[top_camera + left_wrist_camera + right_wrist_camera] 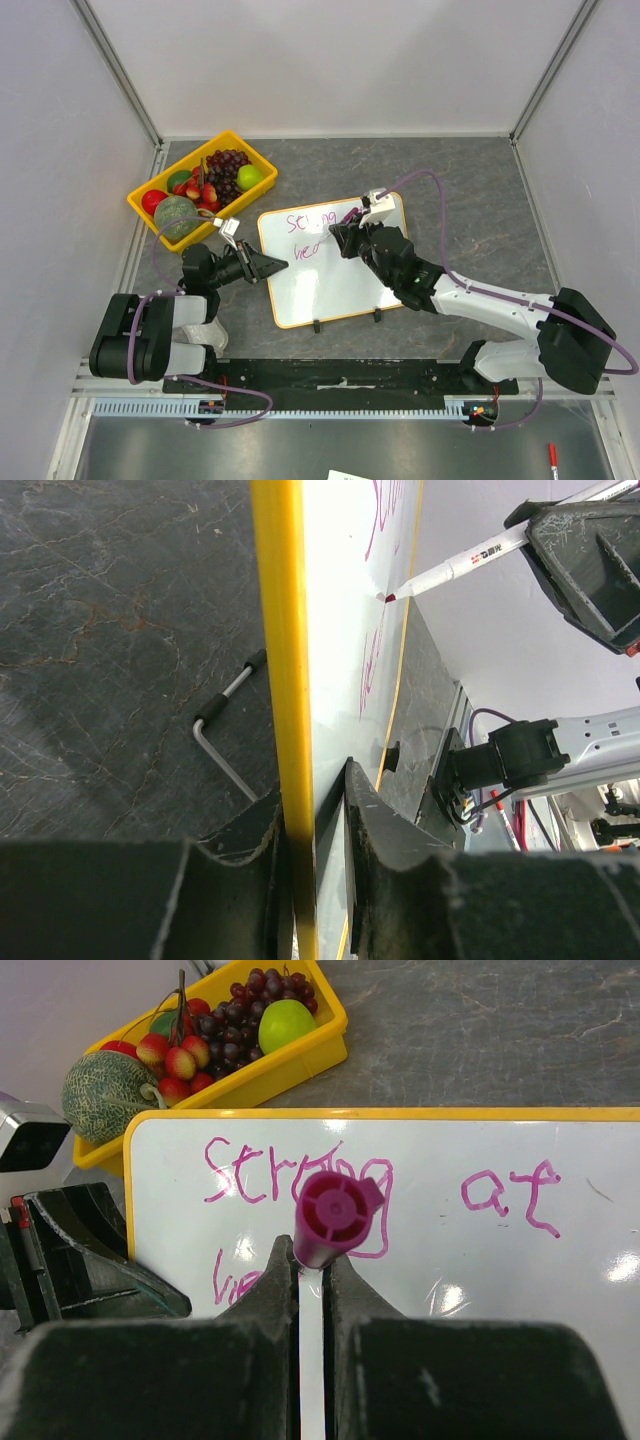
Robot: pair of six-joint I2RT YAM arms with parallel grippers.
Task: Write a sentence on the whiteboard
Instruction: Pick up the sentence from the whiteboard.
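The whiteboard [335,270], white with a thin orange-yellow frame, stands tilted in the middle of the table. My left gripper [275,266] is shut on its left edge; the left wrist view shows the yellow frame [285,680] clamped between the jaws of that gripper [315,800]. My right gripper [340,238] is shut on a white marker [460,565] with a magenta end [335,1215], and the tip meets the board. The sentence [290,1175] reads "Strong at" in magenta, with "he" begun on a second line [232,1280] partly hidden by my fingers [270,1290].
A yellow tray [256,150] holding grapes, an apple, strawberries and a melon stands at the back left, close to the board's corner. A bent metal rod [225,720], part of the board's stand, is behind the board. Two black clip feet [316,325] sit on its near edge.
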